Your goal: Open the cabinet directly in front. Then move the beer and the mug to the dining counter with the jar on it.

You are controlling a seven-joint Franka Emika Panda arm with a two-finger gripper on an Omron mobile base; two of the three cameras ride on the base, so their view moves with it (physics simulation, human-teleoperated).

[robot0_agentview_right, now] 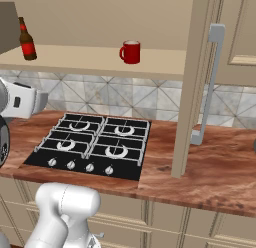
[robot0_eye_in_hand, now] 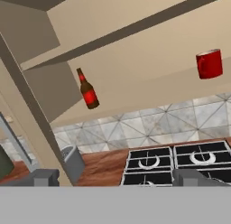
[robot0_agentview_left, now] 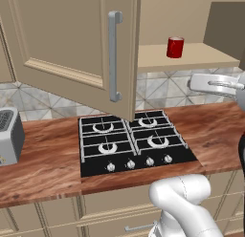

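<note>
The cabinet [robot0_agentview_left: 72, 40] stands open, its left door swung out over the hob and its right door [robot0_agentview_right: 192, 82] seen edge-on. On its lower shelf the beer [robot0_agentview_right: 27, 42] stands upright at the left, and the red mug [robot0_agentview_right: 131, 52] sits further right. The hand view has the beer [robot0_eye_in_hand: 89, 92] left of centre and the mug [robot0_eye_in_hand: 209, 64] at the upper right. My gripper [robot0_eye_in_hand: 119, 178] is open and empty, short of the shelf, aimed slightly down. My white hand [robot0_agentview_right: 22, 101] is raised high, near the height of the lower shelf. The dining counter and the jar are out of view.
A black four-burner hob [robot0_agentview_right: 95, 142] is set into the wood worktop under the cabinet. A silver toaster [robot0_agentview_left: 9, 135] stands at the worktop's left end. The open doors' bar handles [robot0_agentview_left: 114, 54] jut toward me. Beige drawers run below.
</note>
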